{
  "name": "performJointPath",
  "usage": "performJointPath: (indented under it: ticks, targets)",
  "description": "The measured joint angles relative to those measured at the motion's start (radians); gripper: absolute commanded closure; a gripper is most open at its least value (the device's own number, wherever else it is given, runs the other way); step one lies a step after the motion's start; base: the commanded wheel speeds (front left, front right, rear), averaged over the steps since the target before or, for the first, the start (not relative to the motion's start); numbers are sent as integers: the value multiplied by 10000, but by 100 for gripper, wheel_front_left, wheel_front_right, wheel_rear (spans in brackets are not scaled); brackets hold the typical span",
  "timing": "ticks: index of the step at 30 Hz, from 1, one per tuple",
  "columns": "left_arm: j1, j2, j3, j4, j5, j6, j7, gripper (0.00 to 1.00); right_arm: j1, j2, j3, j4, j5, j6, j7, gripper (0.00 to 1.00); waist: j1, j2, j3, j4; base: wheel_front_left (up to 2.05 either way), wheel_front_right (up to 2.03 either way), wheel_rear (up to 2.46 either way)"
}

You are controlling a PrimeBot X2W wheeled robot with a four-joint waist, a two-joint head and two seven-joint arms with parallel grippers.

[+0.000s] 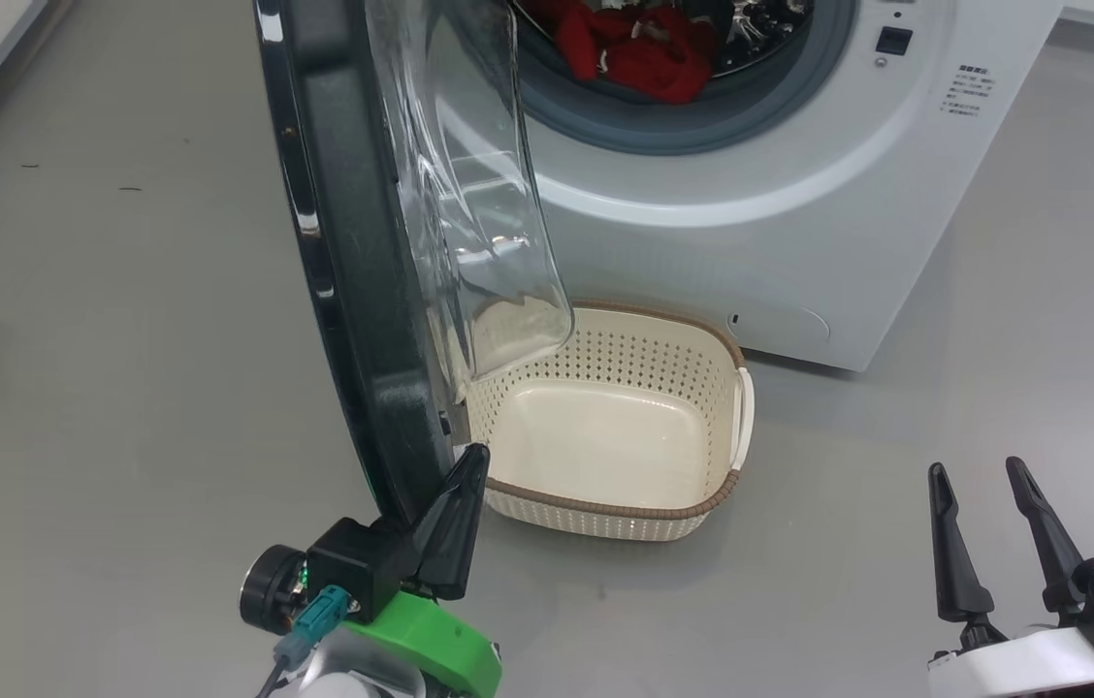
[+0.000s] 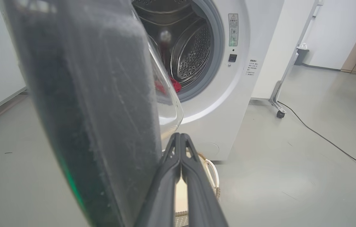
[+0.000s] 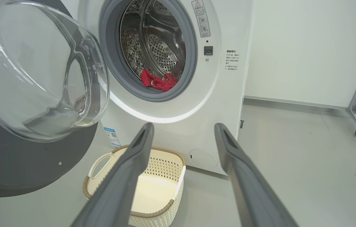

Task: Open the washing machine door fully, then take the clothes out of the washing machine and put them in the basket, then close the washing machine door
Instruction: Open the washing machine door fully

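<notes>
The washing machine door (image 1: 363,291) stands swung out edge-on, its glass bowl (image 1: 469,194) bulging above the left end of the basket (image 1: 605,511) — tight on that side. From the front and right, the mouth of the washing machine (image 1: 751,242) lies unblocked, clothes (image 1: 644,48) at its lip, and bare floor (image 1: 896,436) runs right of the basket — open approach.

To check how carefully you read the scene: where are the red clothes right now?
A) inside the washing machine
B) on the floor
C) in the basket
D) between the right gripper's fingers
A: the clothes lie low in the drum of the washing machine.
</notes>
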Motion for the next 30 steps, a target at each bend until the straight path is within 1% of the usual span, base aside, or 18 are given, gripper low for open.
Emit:
performJointPath:
  ticks: [8,14,19,30]
  targets:
    - [291,0,336,209,-4,46,-186,100,19,0,65,2,2,0,0,0,0,0,-165,590,0,0,0]
    - [501,10,976,278,-4,132,-372,100,20,8,408,21,2,0,0,0,0,0,-260,829,0,0,0]
    - [602,82,1624,282,-4,132,-464,100,13,4,585,35,2,0,0,0,0,0,-265,713,0,0,0]
    - [662,332,2986,447,-4,146,-598,100,-15,4,589,12,2,0,0,0,0,0,-90,197,0,0,0]
